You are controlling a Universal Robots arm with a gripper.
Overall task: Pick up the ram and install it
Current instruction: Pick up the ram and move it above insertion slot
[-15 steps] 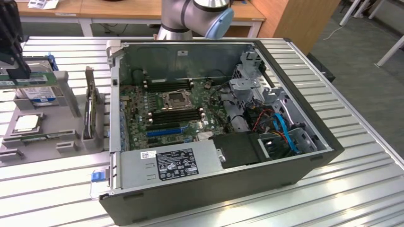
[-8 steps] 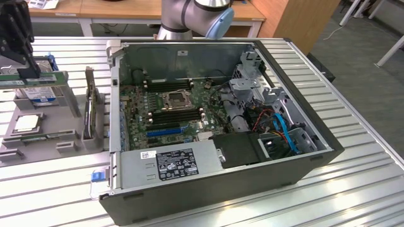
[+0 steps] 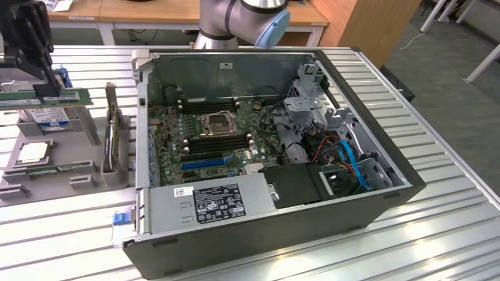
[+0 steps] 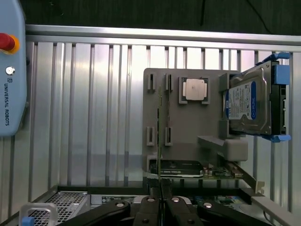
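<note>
Over the grey tray (image 4: pixel 188 127), the gripper (image 4: pixel 160 189) pinches the thin ram (image 3: pixel 55 96) tight; it could tilt or slip if bumped.

Shiny ribbed metal table (image 3: pixel 453 193), matt grey plastic holder (image 4: pixel 188 127), green circuit-board ram (image 3: pixel 47 97)

Jaws seemingly clamp the ram (image 3: pixel 69 96) above grey holder (image 3: pixel 86 130).
</note>
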